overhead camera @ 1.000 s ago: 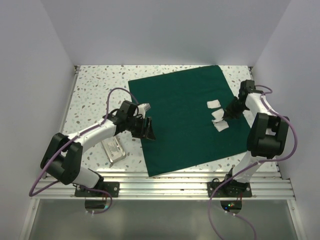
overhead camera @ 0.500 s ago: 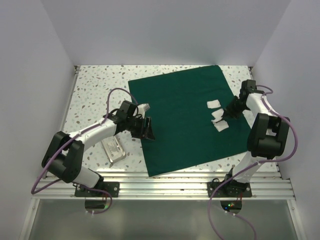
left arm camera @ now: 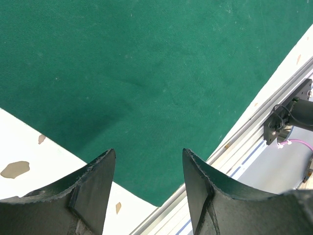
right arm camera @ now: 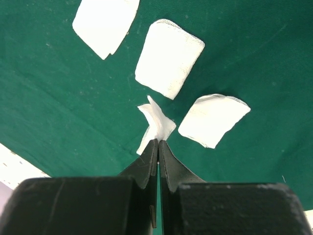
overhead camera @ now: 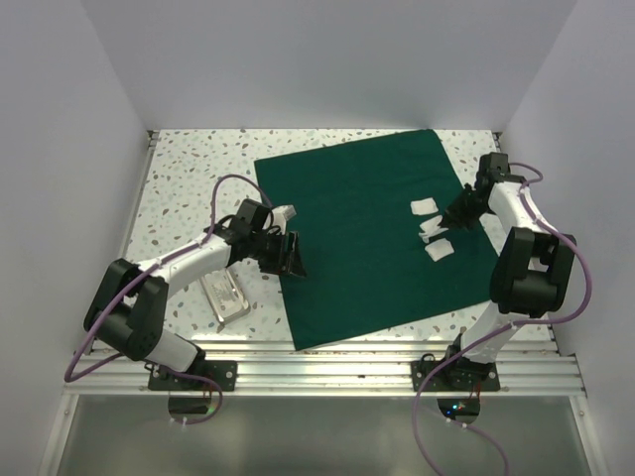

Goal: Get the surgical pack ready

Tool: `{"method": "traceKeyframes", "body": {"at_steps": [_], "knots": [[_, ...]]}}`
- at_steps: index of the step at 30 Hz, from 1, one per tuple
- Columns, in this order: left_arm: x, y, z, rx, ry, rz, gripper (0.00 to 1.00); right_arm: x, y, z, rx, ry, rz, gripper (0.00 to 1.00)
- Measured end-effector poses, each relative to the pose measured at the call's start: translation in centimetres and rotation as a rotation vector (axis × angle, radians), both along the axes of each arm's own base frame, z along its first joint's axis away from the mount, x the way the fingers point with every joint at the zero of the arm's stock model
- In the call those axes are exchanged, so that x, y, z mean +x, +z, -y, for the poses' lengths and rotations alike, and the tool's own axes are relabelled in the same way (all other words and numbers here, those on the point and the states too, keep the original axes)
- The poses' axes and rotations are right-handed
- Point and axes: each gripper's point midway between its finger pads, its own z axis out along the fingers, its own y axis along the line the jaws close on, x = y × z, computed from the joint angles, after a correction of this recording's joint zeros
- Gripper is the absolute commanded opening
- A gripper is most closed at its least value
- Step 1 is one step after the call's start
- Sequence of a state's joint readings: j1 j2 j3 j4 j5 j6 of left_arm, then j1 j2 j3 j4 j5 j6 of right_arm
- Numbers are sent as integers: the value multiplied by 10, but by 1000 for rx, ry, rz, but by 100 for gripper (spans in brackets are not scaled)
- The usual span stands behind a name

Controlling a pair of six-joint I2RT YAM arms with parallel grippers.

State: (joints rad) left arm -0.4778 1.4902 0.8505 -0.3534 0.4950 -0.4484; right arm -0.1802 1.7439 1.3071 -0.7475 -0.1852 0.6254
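Note:
The surgical pack's dark green cloth (overhead camera: 367, 228) lies spread flat on the speckled table. In the right wrist view, three white gauze pads rest on the cloth (right arm camera: 58, 98): one at the far left (right arm camera: 105, 22), one in the middle (right arm camera: 169, 58), one on the right (right arm camera: 214, 119). My right gripper (right arm camera: 159, 142) is shut on the edge of a small crumpled gauze piece (right arm camera: 157, 125), just above the cloth near its right side (overhead camera: 448, 220). My left gripper (overhead camera: 295, 256) hovers open over the cloth's near-left edge (left arm camera: 146, 73), with nothing between its fingers (left arm camera: 100, 171).
A silvery metal tray (overhead camera: 226, 296) lies on the table left of the cloth, beside the left arm. The aluminium rail (left arm camera: 254, 132) runs along the near table edge. White walls close in the table on both sides and at the back.
My right gripper has shifted slightly toward the far side with the gauze piece still pinched. The left arm has barely moved.

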Motion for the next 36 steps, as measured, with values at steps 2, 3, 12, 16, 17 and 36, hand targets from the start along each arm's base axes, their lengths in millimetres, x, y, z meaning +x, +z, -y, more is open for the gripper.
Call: {"method": "traceKeyframes", "body": {"at_steps": [2,3,12,16,17,36], "knots": [[0,0,0,0,0,0,61,0,0,0,2,0,0,0],[0,0,0,0,0,1,61,0,0,0,2,0,0,0],[2,0,-1,0,6,0,61,4,2,-5,23,8,18,0],[1,0,-1,-2,5,-3,61,1,-4,-7,31,11,12,0],[1,0,-1,-2,5,-3,61,-1,-8,-8,35,12,6,0],[0,0,0,-8,1,-6,61,-23,-24,11,6,0,-64,0]]}}
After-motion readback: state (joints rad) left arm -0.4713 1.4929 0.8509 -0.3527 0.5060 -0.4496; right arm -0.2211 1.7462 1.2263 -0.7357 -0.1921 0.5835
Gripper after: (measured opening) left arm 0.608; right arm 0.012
